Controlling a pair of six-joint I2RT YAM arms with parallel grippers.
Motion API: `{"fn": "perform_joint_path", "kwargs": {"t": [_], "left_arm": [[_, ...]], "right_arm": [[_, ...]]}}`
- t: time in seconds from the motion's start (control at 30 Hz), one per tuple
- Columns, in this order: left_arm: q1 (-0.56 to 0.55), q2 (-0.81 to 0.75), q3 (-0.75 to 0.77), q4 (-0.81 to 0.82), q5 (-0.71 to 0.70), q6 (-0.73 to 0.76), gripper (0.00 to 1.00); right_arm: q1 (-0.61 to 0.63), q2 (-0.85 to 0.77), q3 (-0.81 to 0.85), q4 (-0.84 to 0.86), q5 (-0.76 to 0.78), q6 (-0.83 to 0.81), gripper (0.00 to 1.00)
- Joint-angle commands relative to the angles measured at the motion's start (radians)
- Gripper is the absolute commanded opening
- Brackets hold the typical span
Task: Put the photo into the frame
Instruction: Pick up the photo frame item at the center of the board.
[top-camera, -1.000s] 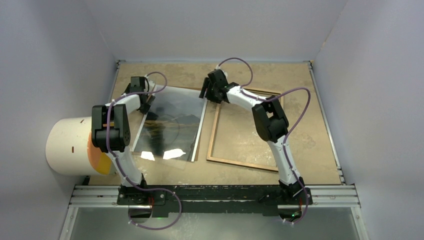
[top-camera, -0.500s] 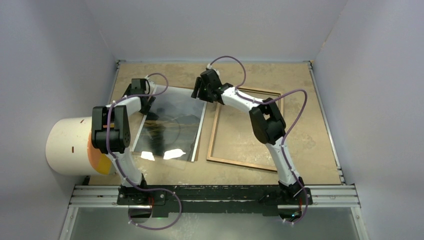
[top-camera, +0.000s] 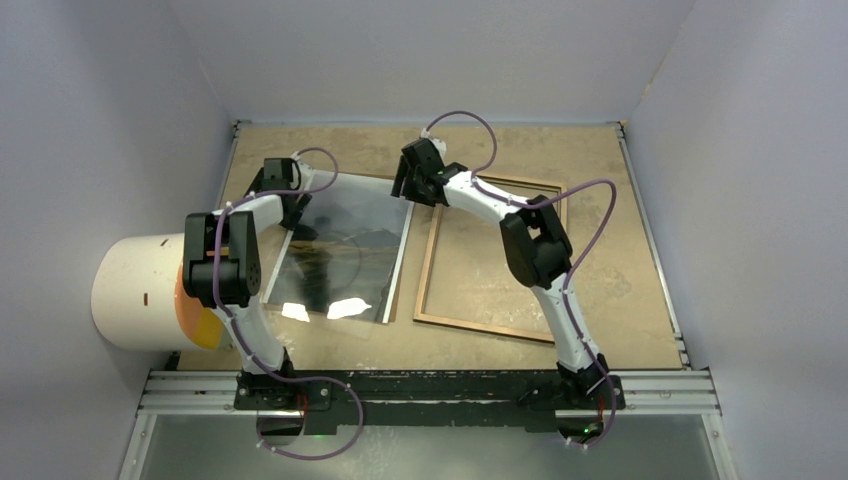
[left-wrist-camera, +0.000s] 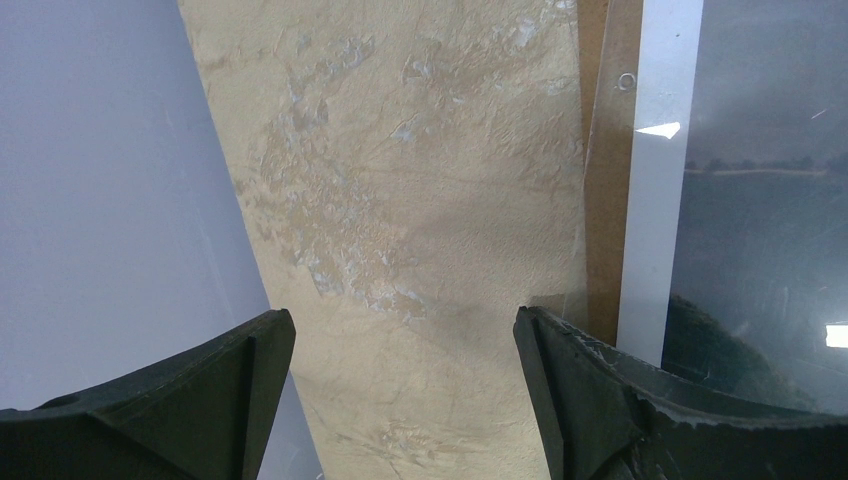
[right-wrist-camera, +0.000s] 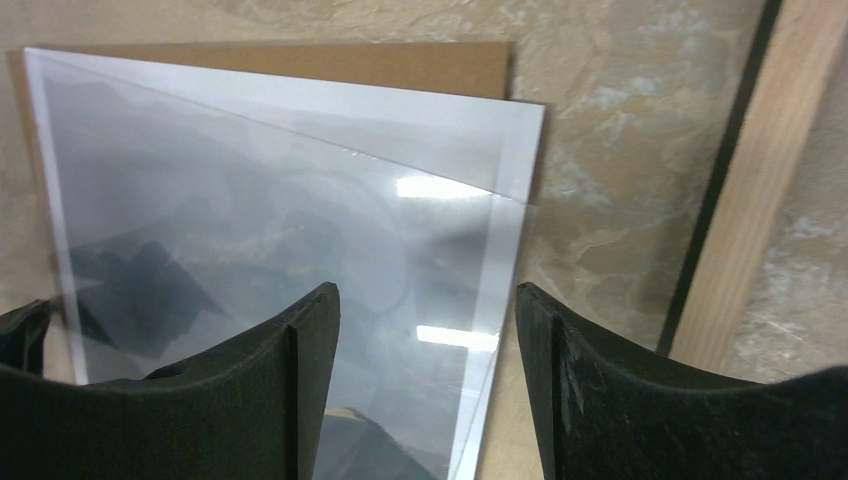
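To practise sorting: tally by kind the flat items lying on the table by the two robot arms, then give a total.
photo: 1
clear pane: 1
brown backing board: 1
frame: 1
Total: 4

Soft overhead light, white glare on the photo.

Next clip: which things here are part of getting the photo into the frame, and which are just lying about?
Part of the job: photo; empty frame; clear sheet lying askew on the photo; brown board under it; left gripper and right gripper, both open.
Lying about: white cylinder with an orange end, left of the table.
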Motion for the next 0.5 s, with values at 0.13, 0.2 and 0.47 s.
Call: {"fn": "perform_joint_path", "kwargs": {"t": [0.13, 0.2, 0.47], "left_arm": [[-0.012, 0.041, -0.061, -0.079, 0.089, -0.016, 0.87], [-0.015, 0.04, -0.062, -0.08, 0.091, -0.016, 0.87], [-0.037, 0.04, -0.079, -0.072, 0.082, -0.012, 0.87]], "right_arm": [[-0.011, 0.049, 0.061, -0.062, 0.067, 0.0, 0.68], [-0.014, 0.066, 0.079, -0.07, 0.07, -0.001, 0.68], [-0.016, 0.087, 0.124, -0.033, 0.05, -0.017, 0.66]]}}
